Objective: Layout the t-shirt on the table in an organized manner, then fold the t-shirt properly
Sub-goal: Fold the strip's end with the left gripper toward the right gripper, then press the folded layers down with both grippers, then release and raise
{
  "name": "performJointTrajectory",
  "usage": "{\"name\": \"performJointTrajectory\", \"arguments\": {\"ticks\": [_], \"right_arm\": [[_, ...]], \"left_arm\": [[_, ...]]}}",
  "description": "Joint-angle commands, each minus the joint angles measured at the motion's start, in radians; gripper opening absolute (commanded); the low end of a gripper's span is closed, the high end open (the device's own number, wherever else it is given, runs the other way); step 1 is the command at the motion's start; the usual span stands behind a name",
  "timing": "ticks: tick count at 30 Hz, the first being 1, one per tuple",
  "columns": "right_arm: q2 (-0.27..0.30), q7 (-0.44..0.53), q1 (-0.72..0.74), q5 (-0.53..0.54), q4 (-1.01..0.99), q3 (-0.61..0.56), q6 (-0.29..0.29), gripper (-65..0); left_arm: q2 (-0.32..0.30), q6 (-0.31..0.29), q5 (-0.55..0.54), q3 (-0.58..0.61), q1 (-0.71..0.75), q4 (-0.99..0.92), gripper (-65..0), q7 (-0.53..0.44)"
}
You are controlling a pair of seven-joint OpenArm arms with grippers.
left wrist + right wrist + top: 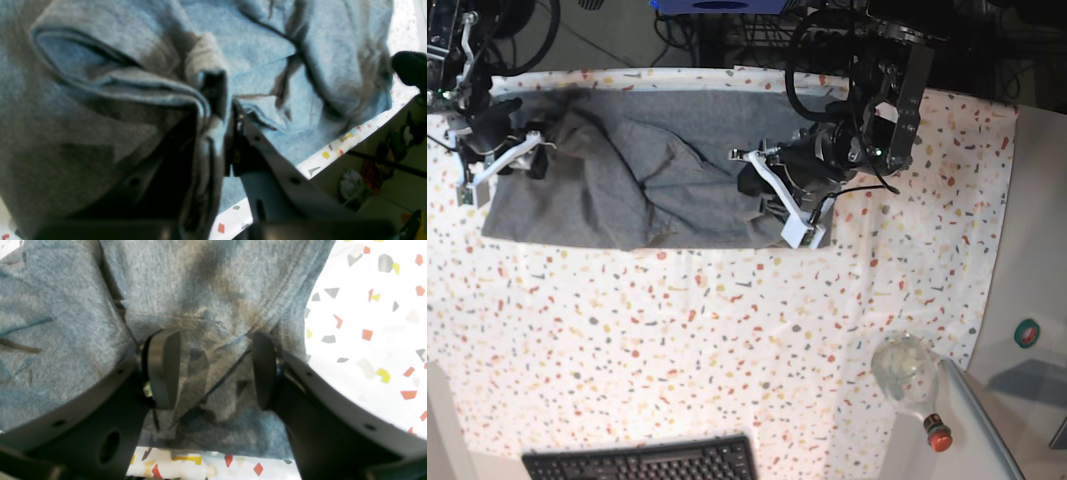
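The heather-grey t-shirt (627, 180) lies rumpled across the far part of the speckled table (727, 340). My left gripper (757, 185) is at the shirt's right end. In the left wrist view that gripper (217, 110) is shut on a bunched fold of the t-shirt (267, 50), lifted off the table (320, 163). My right gripper (527, 155) is at the shirt's left end. In the right wrist view it (213, 370) stands open, its pads on either side of a wrinkled patch of the t-shirt (217, 290) near the hem, beside bare table (367, 306).
A black keyboard (642, 465) lies at the table's near edge. On the plain side surface at the right are a clear bottle with a red cap (912, 385) and a small green disc (1027, 333). Cables and equipment crowd the far edge.
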Motion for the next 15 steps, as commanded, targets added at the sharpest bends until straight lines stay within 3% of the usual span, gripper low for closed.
{"name": "performJointTrajectory", "arguments": {"ticks": [1, 15], "right_arm": [[0.011, 0.019, -0.001, 0.011, 0.013, 0.006, 0.007, -32.1], [0.011, 0.019, 0.004, 0.011, 0.013, 0.006, 0.007, -32.1]], "left_arm": [[0.002, -0.004, -0.018, 0.000, -0.013, 0.014, -65.0, -0.014], [0.015, -0.003, -0.020, 0.054, -0.008, 0.014, -65.0, -0.012]]}}
